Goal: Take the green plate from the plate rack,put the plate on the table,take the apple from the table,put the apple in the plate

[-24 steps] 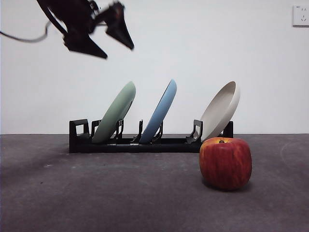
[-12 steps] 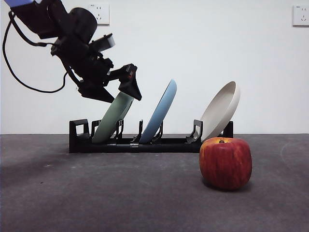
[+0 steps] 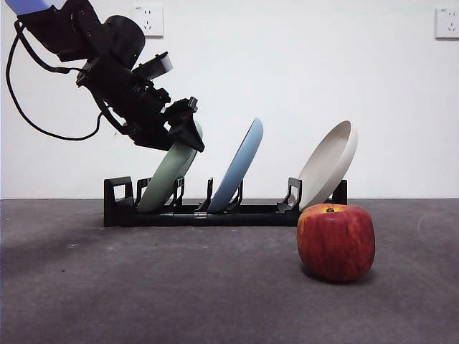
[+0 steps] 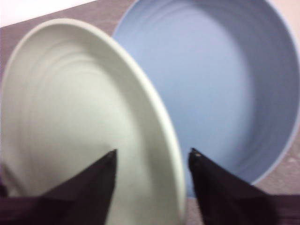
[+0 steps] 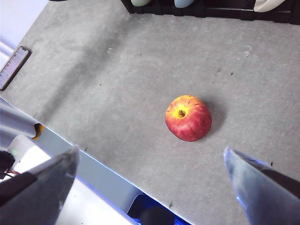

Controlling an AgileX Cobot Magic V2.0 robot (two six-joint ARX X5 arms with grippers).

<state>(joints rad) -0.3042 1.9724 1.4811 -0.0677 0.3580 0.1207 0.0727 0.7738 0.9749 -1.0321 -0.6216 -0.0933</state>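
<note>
The green plate [image 3: 165, 179] leans in the left slot of the black plate rack [image 3: 215, 213] at the back of the table [image 3: 143, 287]. My left gripper [image 3: 188, 132] is at the plate's top rim. In the left wrist view the gripper [image 4: 152, 153] is open, its jaws standing either side of the green plate's [image 4: 70, 103] rim. The apple [image 3: 336, 242] sits on the table at the front right. My right gripper [image 5: 151, 150] is open and empty, high above the apple [image 5: 188, 118].
A light blue plate [image 3: 240, 161] leans in the rack's middle slot, just to the right of the green one [image 4: 220, 79]. A cream-white plate [image 3: 328, 163] leans at the rack's right end. The table's near edge [image 5: 93, 159] runs below the right gripper.
The left arm has come down from the upper left onto the green plate's top rim, and its jaws now straddle the rim. The plates and the apple have not moved.
</note>
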